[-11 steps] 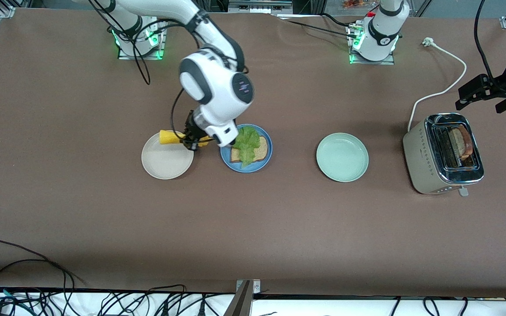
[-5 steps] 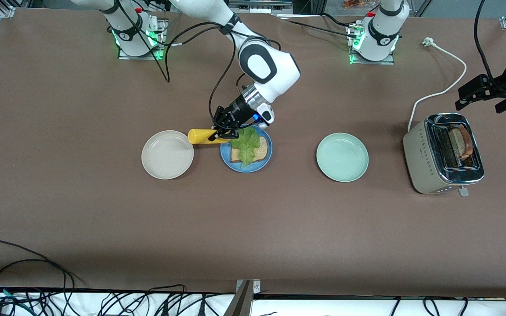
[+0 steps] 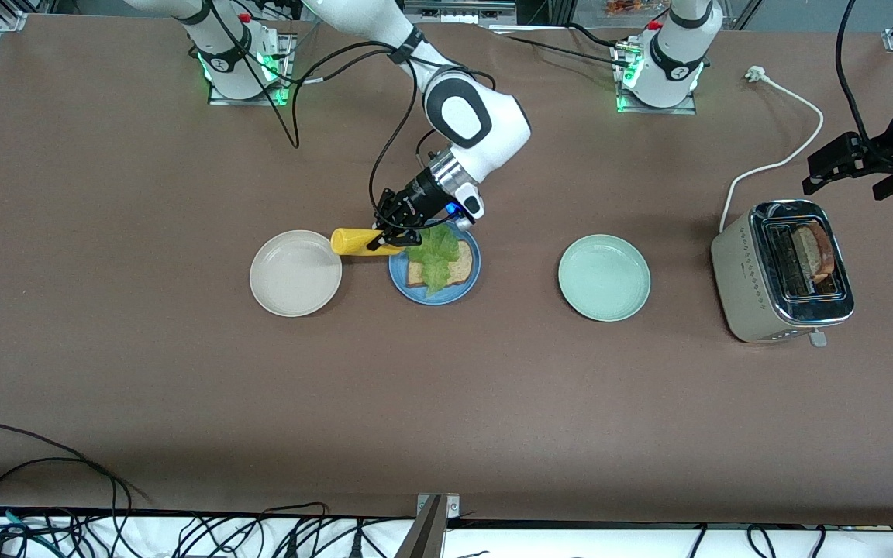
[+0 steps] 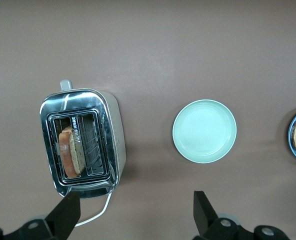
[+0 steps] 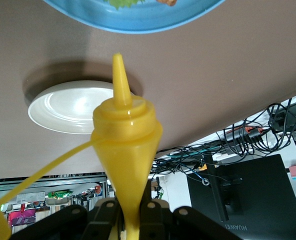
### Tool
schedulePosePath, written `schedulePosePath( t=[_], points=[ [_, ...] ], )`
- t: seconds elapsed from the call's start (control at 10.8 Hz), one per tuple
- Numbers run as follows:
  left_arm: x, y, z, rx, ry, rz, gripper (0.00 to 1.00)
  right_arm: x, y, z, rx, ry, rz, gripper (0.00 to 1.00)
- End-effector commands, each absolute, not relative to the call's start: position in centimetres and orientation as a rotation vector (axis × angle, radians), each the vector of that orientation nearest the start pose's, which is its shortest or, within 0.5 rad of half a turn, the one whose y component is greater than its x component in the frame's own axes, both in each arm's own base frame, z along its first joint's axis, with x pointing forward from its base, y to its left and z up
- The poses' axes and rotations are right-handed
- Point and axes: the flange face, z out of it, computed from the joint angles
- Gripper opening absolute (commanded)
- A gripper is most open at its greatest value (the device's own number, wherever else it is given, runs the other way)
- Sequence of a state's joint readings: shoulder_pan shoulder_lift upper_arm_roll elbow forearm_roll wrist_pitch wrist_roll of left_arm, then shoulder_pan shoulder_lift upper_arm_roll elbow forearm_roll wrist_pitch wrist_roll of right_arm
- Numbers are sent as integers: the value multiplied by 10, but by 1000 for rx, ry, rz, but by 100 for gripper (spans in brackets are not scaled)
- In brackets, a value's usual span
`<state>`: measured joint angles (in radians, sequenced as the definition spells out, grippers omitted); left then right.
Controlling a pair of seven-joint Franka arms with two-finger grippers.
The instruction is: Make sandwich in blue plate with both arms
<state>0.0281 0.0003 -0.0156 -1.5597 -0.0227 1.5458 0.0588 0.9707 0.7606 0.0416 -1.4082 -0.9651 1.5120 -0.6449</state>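
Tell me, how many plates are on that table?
3. The cream plate lies toward the right arm's end, the blue plate beside it holds bread and lettuce, and the mint-green plate sits between the blue one and the toaster. None seems hidden.

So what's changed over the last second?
The right gripper, shut on the yellow bottle, carried it from over the cream plate to the blue plate's edge. Left gripper waits open over the toaster; toast and lettuce unmoved.
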Motion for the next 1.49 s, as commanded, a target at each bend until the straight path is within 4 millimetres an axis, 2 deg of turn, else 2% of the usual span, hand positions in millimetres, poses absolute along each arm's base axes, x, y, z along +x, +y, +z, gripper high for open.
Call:
schedulePosePath(
  t=[0.0, 0.09, 0.28, 0.46, 0.56, 0.65, 0.74, 1.02, 1.11, 1.39],
  points=[
    [547, 6, 630, -3172, 91, 5, 100, 467, 509, 286, 1270, 1671, -516, 13],
    [547, 6, 629, -3172, 91, 7, 100, 477, 507, 305, 1376, 1682, -511, 13],
    [547, 6, 630, -3172, 91, 5, 100, 502, 488, 325, 1616, 1754, -546, 12],
    [547, 6, 630, -3172, 91, 5, 100, 542, 436, 346, 1922, 1787, -585, 12],
    [547, 6, 630, -3172, 91, 3, 100, 558, 413, 359, 2069, 1823, -586, 12],
    [547, 6, 630, -3172, 91, 3, 100, 571, 394, 364, 2161, 1873, -598, 12],
    [547, 6, 630, -3172, 91, 3, 100, 585, 369, 383, 2284, 1937, -579, 12],
    [549, 6, 630, -3172, 90, -12, 100, 627, 283, 398, 2660, 2236, -482, 12],
    [549, 6, 630, -3172, 90, -12, 100, 636, 254, 401, 2733, 2397, -413, 12],
    [549, 6, 629, -3172, 90, -10, 100, 648, 184, 403, 2724, 2835, -184, 12]
  ],
)
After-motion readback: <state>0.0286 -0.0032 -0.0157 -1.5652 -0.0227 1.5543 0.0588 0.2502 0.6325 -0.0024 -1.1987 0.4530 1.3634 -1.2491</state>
